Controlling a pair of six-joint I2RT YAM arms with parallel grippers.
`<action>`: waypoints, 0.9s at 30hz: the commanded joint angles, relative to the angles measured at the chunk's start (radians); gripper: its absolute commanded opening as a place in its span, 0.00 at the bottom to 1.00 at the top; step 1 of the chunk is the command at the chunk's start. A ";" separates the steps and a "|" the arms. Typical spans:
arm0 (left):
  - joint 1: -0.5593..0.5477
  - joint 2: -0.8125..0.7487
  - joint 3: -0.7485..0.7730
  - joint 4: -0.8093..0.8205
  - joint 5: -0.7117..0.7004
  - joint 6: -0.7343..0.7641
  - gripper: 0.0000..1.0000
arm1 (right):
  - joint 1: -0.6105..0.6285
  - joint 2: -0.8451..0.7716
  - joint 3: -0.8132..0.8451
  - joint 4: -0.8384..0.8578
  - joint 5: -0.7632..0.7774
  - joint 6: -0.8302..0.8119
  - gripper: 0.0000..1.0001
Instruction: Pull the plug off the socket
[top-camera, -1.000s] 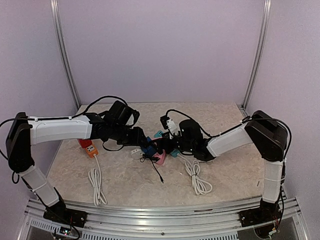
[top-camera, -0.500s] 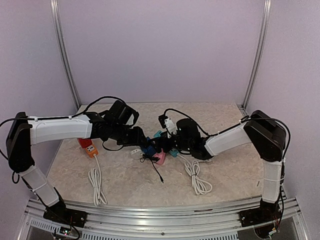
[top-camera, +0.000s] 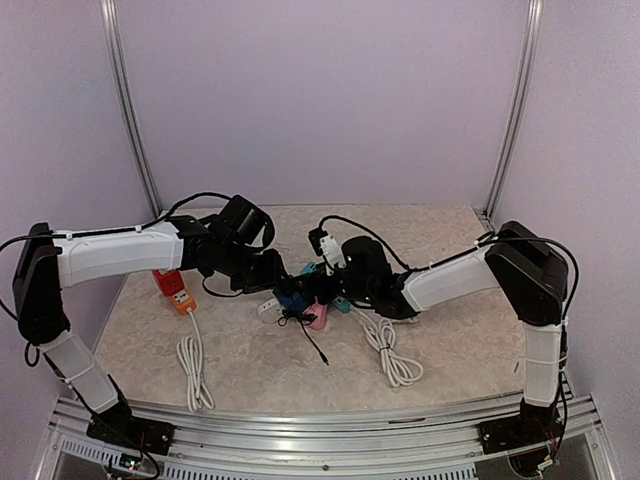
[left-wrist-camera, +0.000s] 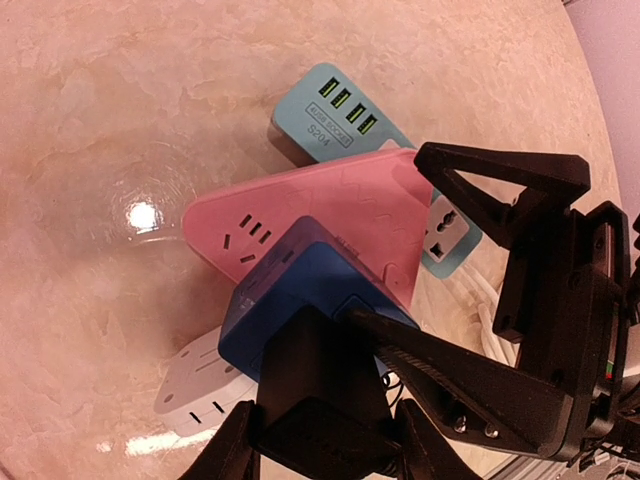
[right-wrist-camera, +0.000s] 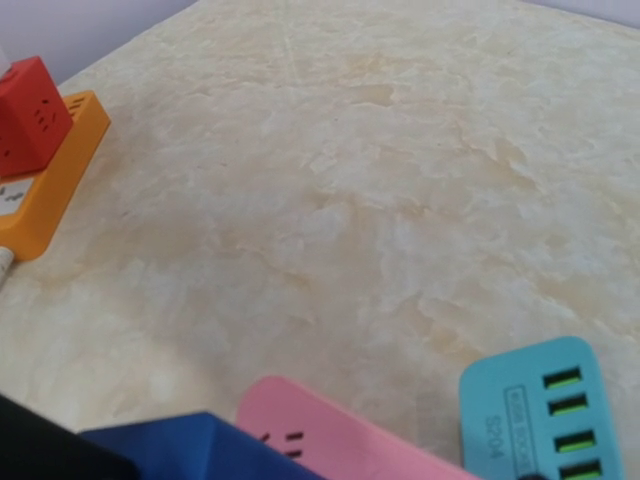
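1. Plug (left-wrist-camera: 320, 370) and socket sit about midway across the table (top-camera: 460, 350), where both arms meet over a heap of power strips.
2. The left arm (top-camera: 110, 255) reaches in from its side, and the left gripper (left-wrist-camera: 325, 435) pinches the black plug between its two fingers.
3. The right arm (top-camera: 450, 285) comes in opposite. The right gripper (left-wrist-camera: 390, 240) is spread, one finger over the pink strip's corner and the other alongside the blue cube, neither clearly pressing.
4. The pink strip (left-wrist-camera: 320, 220) lies across a teal strip (left-wrist-camera: 340, 110) and a white strip (left-wrist-camera: 200, 385). An orange strip (top-camera: 178, 296) carrying a red cube (right-wrist-camera: 30, 105) lies well apart on the left.
5. The blue cube (left-wrist-camera: 290, 290) stands on the pink strip, and the plug appears to be seated in the cube's near face.
6. A thin black cord (top-camera: 312, 342) trails from the heap toward the near edge.
7. Likely trouble: with the right fingers not yet clamped, a pull would probably lift the cube with the plug, or drag the whole loose heap.
8. A slanted pull could jam the pins or let the plug slip from the fingers, and the cord might snag under a strip.
9. No box, tray or bin shows in any view. The only holder is the cube, with the plug in it.
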 joint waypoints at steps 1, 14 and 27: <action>-0.021 -0.037 0.074 0.087 0.123 -0.061 0.09 | 0.007 0.071 -0.002 -0.159 0.083 -0.032 0.83; -0.017 -0.087 0.056 0.107 0.120 -0.039 0.00 | 0.006 0.078 -0.009 -0.194 0.125 -0.034 0.80; -0.006 -0.106 -0.004 0.136 0.164 0.035 0.50 | 0.007 0.027 -0.053 -0.151 0.102 -0.049 0.81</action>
